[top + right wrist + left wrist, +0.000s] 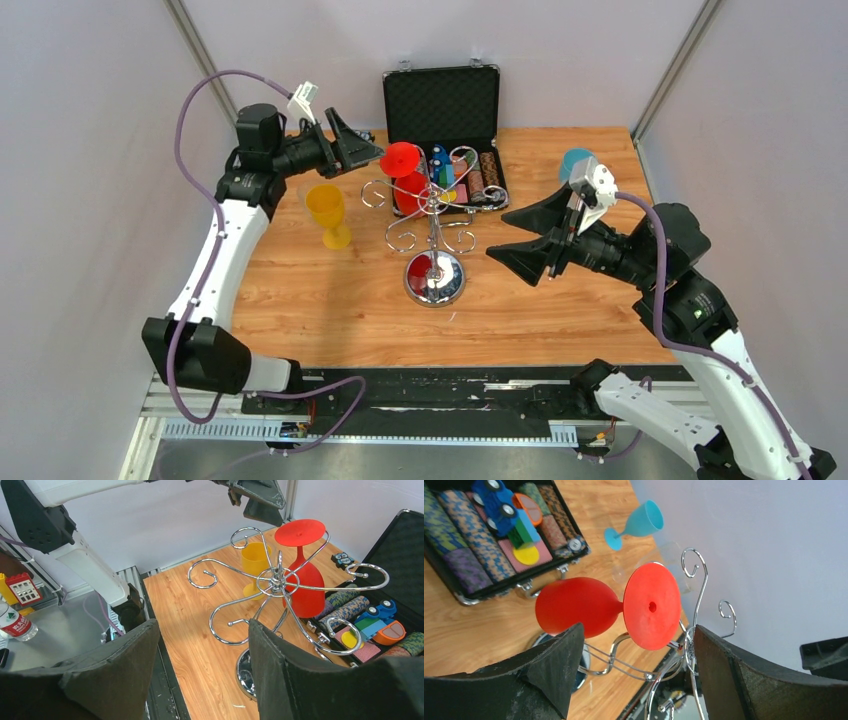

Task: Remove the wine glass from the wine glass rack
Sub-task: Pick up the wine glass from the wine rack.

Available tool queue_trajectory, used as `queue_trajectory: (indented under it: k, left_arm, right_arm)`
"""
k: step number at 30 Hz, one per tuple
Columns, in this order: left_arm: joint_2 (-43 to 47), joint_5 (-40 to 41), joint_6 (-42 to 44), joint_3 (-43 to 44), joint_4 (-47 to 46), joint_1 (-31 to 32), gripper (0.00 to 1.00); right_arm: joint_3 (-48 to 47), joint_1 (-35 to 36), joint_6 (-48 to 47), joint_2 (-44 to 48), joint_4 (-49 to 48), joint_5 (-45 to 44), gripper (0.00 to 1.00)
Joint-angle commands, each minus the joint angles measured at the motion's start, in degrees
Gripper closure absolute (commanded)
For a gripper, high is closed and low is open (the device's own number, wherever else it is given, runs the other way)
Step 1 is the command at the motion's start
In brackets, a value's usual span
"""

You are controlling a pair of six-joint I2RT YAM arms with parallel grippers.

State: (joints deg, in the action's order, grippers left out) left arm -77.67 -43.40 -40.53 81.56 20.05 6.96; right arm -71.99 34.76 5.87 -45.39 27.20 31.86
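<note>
A red wine glass hangs upside down from the chrome wine glass rack, its flat foot on top. My left gripper is open at the left of that foot. In the left wrist view the red wine glass and its foot lie just ahead of the open left gripper, with rack wires beside the right finger. My right gripper is open to the right of the rack, empty. The right wrist view shows the rack, the red glass and the open right gripper.
A yellow wine glass stands upright left of the rack. A teal wine glass stands at the back right, behind my right wrist. An open black chip case with chips and toys sits close behind the rack.
</note>
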Motion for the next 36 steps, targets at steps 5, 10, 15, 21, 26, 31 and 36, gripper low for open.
queue_trajectory:
  k: [5, 10, 15, 21, 26, 31, 36]
  left_arm:
    - [-3.7, -9.9, -10.7, -4.7, -13.2, -0.5, 0.16]
    - [-4.5, -12.2, -13.1, -6.3, -17.7, -0.4, 0.20]
    - [-4.7, -13.6, -14.5, -6.8, -19.3, -0.5, 0.26]
    - [-5.1, -14.7, -16.2, -7.1, -22.1, -0.4, 0.43]
    - [-5.3, -15.3, -17.3, -7.2, -23.5, -0.5, 0.53]
    - [-5.2, -15.8, -18.0, -7.3, -24.4, -0.4, 0.60]
    - [-5.1, -15.8, -18.4, -7.2, -24.8, -0.4, 0.65]
  right_arm:
    - [0.6, 0.3, -1.6, 0.4, -0.7, -0.8, 0.36]
    - [0.6, 0.3, -1.7, 0.7, -0.6, -0.8, 0.36]
    - [0.8, 0.3, -1.7, 0.6, -0.6, -0.6, 0.37]
    - [0.9, 0.3, -1.7, 0.6, -0.6, -0.6, 0.37]
    - [0.9, 0.3, -1.9, 0.8, -0.6, -0.6, 0.38]
    - [1.0, 0.3, -1.9, 0.6, -0.6, -0.6, 0.38]
    - [0.9, 0.3, -1.9, 0.7, -0.7, -0.5, 0.38]
